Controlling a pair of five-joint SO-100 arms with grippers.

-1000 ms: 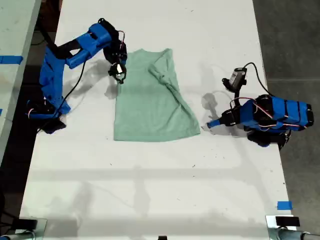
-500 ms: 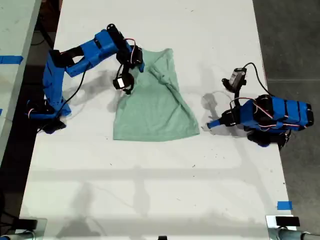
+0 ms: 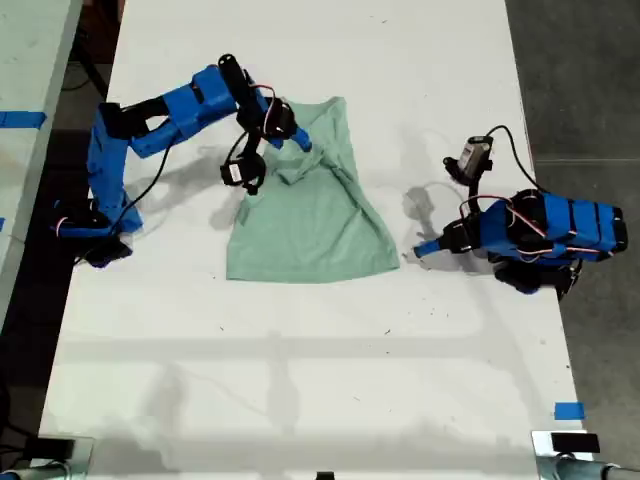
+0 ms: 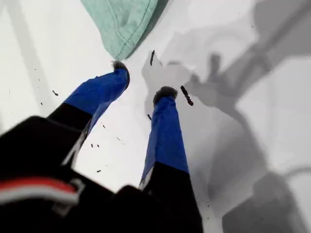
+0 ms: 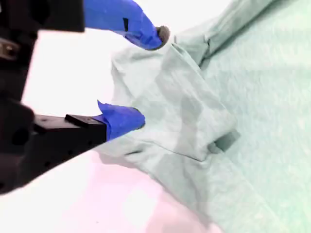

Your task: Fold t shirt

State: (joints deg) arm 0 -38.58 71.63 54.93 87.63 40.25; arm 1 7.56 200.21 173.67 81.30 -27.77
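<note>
mint t shirt [image 3: 312, 212] lies lengthwise w/ neck up-frame in exterior view; both end effectors gape.

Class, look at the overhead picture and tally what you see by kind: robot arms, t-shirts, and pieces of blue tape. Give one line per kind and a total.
Robot arms: 2, one at the exterior view's left and one at its right
T-shirts: 1
Blue tape pieces: 3, one on the table and two on the neighbouring surface
Total: 6
</note>
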